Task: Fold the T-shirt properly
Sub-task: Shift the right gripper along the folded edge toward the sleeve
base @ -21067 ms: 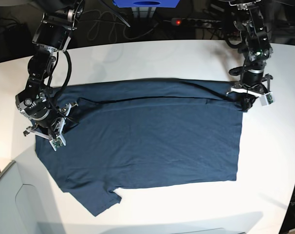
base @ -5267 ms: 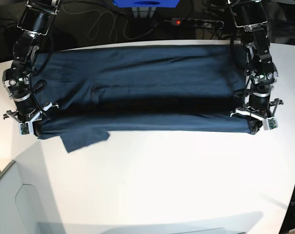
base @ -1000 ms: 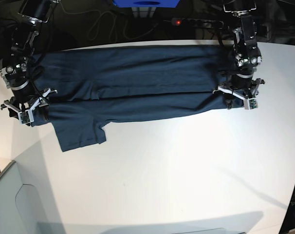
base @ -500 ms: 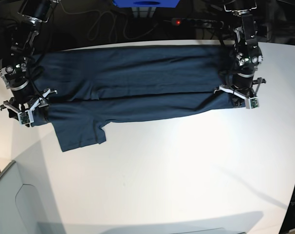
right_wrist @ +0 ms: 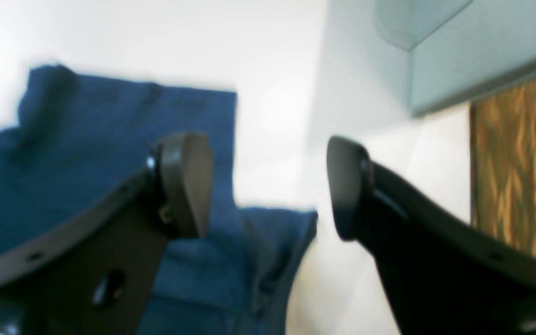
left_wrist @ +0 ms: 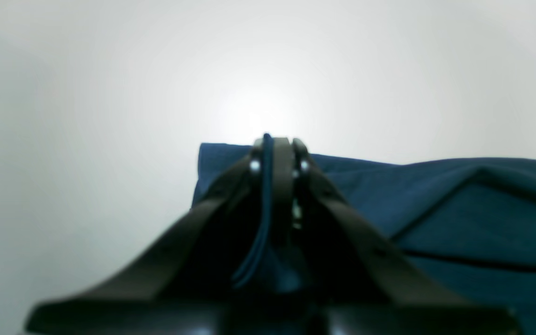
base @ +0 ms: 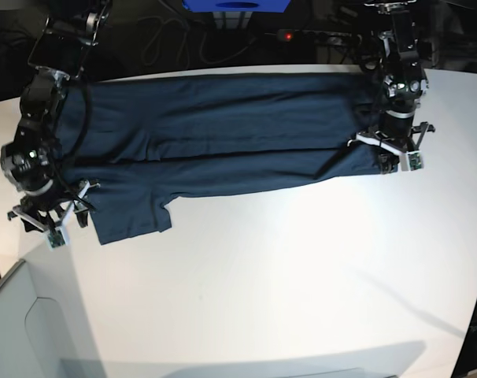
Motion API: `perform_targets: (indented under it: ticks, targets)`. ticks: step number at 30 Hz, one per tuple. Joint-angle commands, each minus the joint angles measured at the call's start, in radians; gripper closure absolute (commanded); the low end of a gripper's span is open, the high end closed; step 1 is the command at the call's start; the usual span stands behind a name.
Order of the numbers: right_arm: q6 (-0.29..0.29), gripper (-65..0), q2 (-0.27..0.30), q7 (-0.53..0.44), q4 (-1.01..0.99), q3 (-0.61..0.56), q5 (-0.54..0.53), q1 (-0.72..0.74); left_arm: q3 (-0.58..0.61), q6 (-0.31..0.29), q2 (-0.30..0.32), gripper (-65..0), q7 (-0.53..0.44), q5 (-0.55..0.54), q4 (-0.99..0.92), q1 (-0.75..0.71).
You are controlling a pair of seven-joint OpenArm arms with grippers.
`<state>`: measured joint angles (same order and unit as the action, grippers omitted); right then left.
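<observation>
The dark navy T-shirt (base: pixel 223 126) lies folded into a long band across the back of the white table (base: pixel 301 276), with one sleeve (base: pixel 132 216) sticking out toward the front at the left. My left gripper (base: pixel 396 161) is at the band's right end, shut on the cloth's edge. The left wrist view shows blue cloth (left_wrist: pixel 482 209) pinched between the closed jaws of the left gripper (left_wrist: pixel 272 149). My right gripper (base: pixel 53 224) is open just off the shirt's left front corner. The right wrist view shows the right gripper (right_wrist: pixel 268 186) empty above the cloth (right_wrist: pixel 86 130).
A pale grey-blue bin (base: pixel 18 331) stands at the table's front left and also shows in the right wrist view (right_wrist: pixel 458 46). A power strip with a red light (base: pixel 301 35), cables and a blue box (base: pixel 237 6) sit behind the table's back edge.
My right gripper has let go of the shirt's left end, opened and moved toward the table's front. My left gripper stays shut on the right end, shifted slightly right.
</observation>
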<state>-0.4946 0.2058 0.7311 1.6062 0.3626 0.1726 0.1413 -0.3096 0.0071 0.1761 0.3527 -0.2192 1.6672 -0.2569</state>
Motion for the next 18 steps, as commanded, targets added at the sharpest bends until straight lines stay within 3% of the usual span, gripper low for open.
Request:
perform_targets:
  ticks: [1, 5, 12, 18]
  targets:
    - [-0.002, -37.5, 0.014, -0.008, -0.011, -0.020, -0.015, 0.045, -0.004, 0.001, 0.007, 0.0, -0.024, -0.001, 0.021, 0.003]
    - [-0.002, -37.5, 0.021, 0.037, -0.182, -0.069, -0.015, 0.149, -0.004, 0.001, 0.010, 0.0, -0.024, 0.001, 0.021, 0.003]
    - [0.001, -37.5, 0.021, 0.032, -0.459, -0.072, -0.014, 0.249, -0.004, 0.001, 0.015, 0.0, -0.024, 0.001, 0.021, 0.003]
    - [0.003, -37.5, 0.039, 0.017, -0.501, -0.070, -0.014, 0.240, -0.004, 0.000, 0.015, 0.0, -0.024, 0.001, 0.021, 0.005]
